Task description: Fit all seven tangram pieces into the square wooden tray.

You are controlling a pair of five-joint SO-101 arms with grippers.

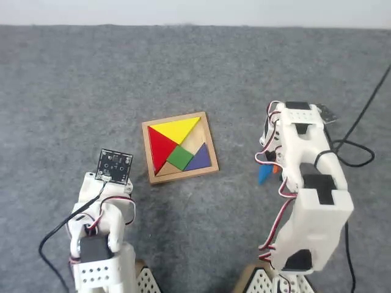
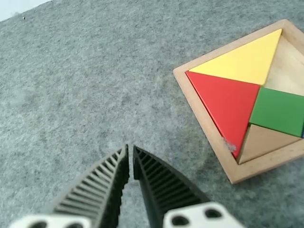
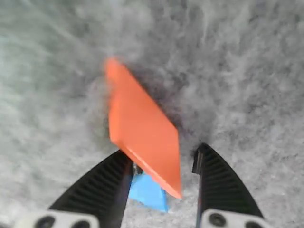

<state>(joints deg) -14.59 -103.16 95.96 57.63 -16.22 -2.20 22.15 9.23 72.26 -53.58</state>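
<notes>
Right gripper (image 3: 162, 153) had its jaws spread around the orange piece (image 3: 142, 128). The piece touched one finger (image 3: 111, 178) and had a gap to the other, and the small blue piece (image 3: 147, 192) sat just beside it. Both were off to the right of the wooden tray (image 1: 174, 118), which sat mid-table with the yellow triangle (image 1: 176, 129), red triangle (image 1: 159, 149), green square (image 1: 179, 158) and purple triangle (image 1: 199, 161) already in. Left gripper (image 2: 130, 151) was pressed nearly together over bare table, near the tray's left corner.
</notes>
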